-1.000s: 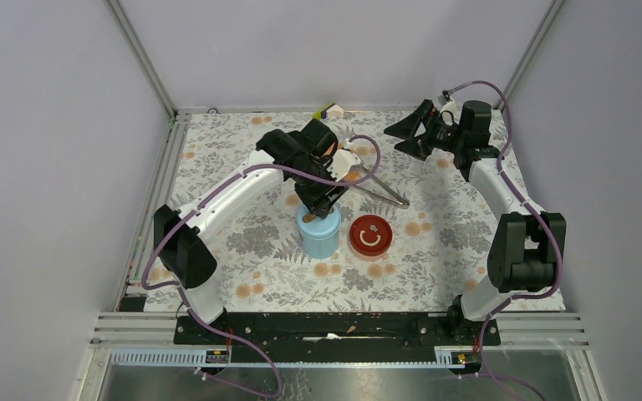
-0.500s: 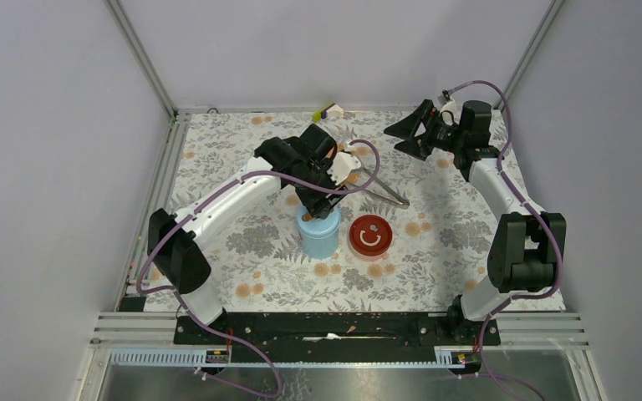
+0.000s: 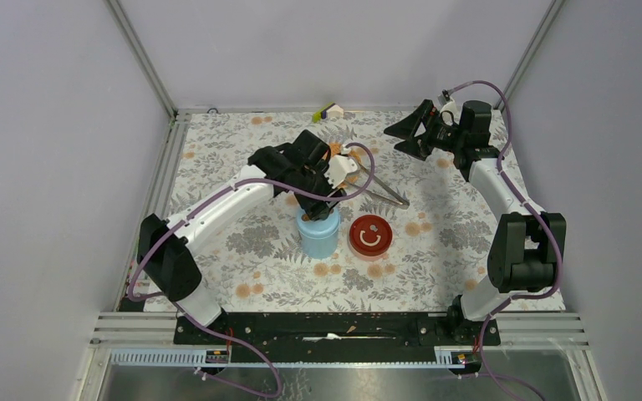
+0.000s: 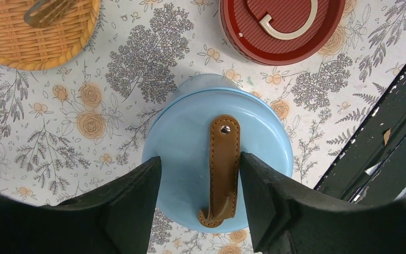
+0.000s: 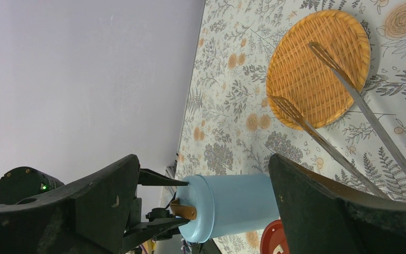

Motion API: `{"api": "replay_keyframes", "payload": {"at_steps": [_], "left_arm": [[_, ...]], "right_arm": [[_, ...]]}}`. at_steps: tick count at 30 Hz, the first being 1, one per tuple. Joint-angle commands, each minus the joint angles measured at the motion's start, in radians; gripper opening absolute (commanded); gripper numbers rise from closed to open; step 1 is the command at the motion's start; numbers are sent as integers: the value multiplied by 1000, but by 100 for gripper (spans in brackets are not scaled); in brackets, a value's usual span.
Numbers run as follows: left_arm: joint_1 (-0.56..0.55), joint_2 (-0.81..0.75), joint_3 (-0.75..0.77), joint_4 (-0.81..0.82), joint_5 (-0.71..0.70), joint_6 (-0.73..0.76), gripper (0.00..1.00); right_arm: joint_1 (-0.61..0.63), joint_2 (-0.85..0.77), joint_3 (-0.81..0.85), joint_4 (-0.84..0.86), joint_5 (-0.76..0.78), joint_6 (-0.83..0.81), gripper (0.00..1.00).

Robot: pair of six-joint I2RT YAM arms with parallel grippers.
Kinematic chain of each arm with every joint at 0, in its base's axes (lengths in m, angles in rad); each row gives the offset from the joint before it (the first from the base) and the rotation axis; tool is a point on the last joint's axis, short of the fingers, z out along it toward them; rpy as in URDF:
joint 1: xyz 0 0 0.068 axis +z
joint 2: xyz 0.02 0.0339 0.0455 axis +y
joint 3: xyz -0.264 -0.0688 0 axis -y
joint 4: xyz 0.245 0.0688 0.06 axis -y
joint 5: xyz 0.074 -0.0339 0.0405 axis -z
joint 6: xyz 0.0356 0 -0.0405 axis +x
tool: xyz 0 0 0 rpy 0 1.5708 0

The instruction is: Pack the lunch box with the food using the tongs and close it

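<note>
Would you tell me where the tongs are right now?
In the top view the tongs lie near the table's centre, heads on the woven plate, behind the closed lunch box and red disc.

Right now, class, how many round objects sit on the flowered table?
3: the blue lunch box, lid on; the red disc beside it; the woven plate farther back, tongs lying across it. Others could be hidden under the left arm.

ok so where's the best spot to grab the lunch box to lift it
Probably the brown strap on the lid of the lunch box, taken from straight above. The box stands upright with the strap on top, facing up, and the open left hand hangs over it with the strap between its fingers.
</note>
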Motion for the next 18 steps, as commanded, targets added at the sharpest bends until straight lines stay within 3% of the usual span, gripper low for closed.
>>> {"api": "replay_keyframes", "payload": {"at_steps": [1, 6, 10, 13, 18], "left_arm": [[-12, 79, -104, -84, -22, 20, 60], [-13, 66, -46, -86, -42, 15, 63], [-12, 54, 58, -99, -63, 3, 78], [-6, 40, 128, -96, -57, -9, 96], [8, 24, 237, -71, -65, -33, 99]], "right_arm": [[5, -50, 3, 18, -23, -11, 100], [5, -47, 1, 19, -29, -19, 100], [5, -54, 7, 2, -30, -43, 100], [5, -66, 14, -26, -24, -77, 100], [5, -77, 31, -86, -21, -136, 100]]}}
